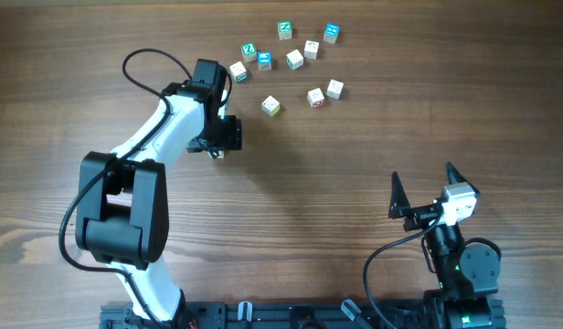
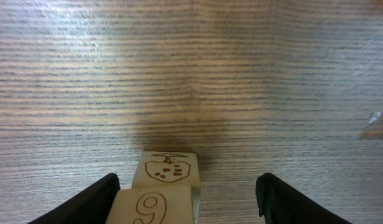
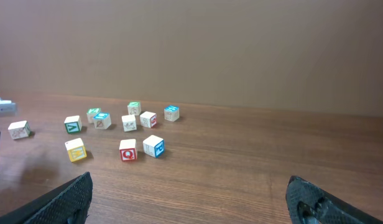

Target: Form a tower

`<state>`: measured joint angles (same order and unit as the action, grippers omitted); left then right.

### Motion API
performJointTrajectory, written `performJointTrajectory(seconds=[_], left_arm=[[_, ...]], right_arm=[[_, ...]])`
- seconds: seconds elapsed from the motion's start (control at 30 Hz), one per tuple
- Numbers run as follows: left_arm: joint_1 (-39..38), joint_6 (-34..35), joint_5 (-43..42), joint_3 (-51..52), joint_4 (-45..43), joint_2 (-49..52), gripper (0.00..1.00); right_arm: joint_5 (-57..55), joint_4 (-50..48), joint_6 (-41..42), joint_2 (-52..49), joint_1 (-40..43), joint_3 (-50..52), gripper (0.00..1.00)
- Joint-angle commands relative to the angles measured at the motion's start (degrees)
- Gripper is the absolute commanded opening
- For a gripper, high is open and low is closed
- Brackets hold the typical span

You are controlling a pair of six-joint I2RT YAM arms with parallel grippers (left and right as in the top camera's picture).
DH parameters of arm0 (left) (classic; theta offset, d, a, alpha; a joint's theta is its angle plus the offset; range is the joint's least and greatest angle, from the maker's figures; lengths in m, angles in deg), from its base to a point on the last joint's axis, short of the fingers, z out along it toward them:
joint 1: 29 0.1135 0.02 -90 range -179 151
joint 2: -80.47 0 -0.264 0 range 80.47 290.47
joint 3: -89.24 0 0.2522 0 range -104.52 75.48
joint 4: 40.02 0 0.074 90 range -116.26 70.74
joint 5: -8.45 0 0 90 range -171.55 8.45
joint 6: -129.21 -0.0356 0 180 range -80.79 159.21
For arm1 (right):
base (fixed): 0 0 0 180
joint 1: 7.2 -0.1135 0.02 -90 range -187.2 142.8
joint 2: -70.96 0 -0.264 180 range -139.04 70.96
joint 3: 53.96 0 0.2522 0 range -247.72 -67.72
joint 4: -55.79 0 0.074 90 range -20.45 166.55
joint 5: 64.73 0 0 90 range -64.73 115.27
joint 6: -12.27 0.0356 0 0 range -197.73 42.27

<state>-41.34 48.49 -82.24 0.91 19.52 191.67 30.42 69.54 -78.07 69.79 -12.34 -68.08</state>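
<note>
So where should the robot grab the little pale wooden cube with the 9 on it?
By its two flat side faces, coming straight down from above. The pale wooden cube with the 9 sits squarely inside the open left end effector, its sides parallel to the fingers, so closing should pinch flat faces.

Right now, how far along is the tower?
Done: barely a start. The 9 cube sits against a fruit-printed cube; stacked or side by side, I cannot tell. In hand: the left gripper straddles them, jaws apart, not clamped. Left: the loose cubes scattered beyond; the right gripper stands open, far off.
</note>
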Motion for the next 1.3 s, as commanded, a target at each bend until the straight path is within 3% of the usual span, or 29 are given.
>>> performJointTrajectory(seconds=[0.0, 0.27, 0.37, 0.47, 0.7, 0.8, 1.0, 1.27], left_arm=[[0.1, 0.2, 0.8, 1.2, -0.6, 0.4, 0.70], [0.3, 0.2, 1.4, 1.3, -0.4, 0.4, 0.49], [0.3, 0.2, 1.4, 1.3, -0.4, 0.4, 0.34], [0.3, 0.1, 1.4, 1.3, -0.4, 0.4, 0.30], [0.4, 0.2, 1.4, 1.3, -0.4, 0.4, 0.64], [0.4, 0.2, 1.4, 1.3, -0.3, 0.3, 0.71], [0.5, 0.2, 1.4, -0.9, 0.8, -2.3, 1.00], [0.5, 0.1, 0.2, -2.1, 3.3, -10.4, 1.00]], right_arm=[[0.9, -0.3, -0.8, 0.2, 0.2, 0.1, 1.00], [0.9, -0.3, -0.8, 0.2, 0.2, 0.1, 1.00], [0.9, -0.3, -0.8, 0.2, 0.2, 0.1, 1.00], [0.9, -0.3, -0.8, 0.2, 0.2, 0.1, 1.00], [0.9, -0.3, -0.8, 0.2, 0.2, 0.1, 1.00], [0.9, -0.3, -0.8, 0.2, 0.2, 0.1, 1.00], [0.9, -0.3, -0.8, 0.2, 0.2, 0.1, 1.00], [0.9, -0.3, -0.8, 0.2, 0.2, 0.1, 1.00]])
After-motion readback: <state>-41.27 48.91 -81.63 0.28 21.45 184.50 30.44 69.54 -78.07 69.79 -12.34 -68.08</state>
